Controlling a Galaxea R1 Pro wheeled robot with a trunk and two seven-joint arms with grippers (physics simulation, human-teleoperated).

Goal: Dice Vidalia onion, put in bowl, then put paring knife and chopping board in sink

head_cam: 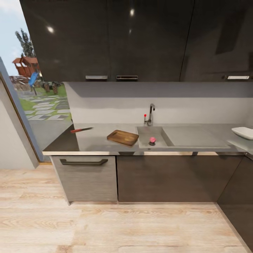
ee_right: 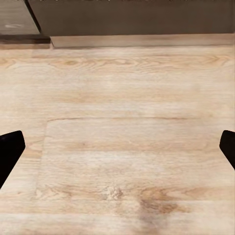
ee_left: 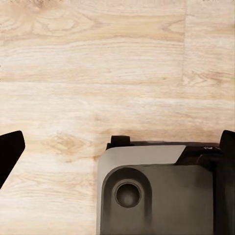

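In the head view the grey sink is set into the countertop, with a small pinkish-red Vidalia onion in its basin. The brown chopping board lies just left of the sink. Further left, the paring knife with its reddish handle rests near the countertop's end. The white bowl sits at the far right. My left gripper is open above the floor and the robot's grey base. Over bare floor, my right gripper is also open. Both hold nothing.
Dark wall cabinets hang above the counter, with dark base cabinets and a handled drawer front below. A chrome tap stands behind the basin. Light wood floor lies between me and the cabinets. A glass door is at left.
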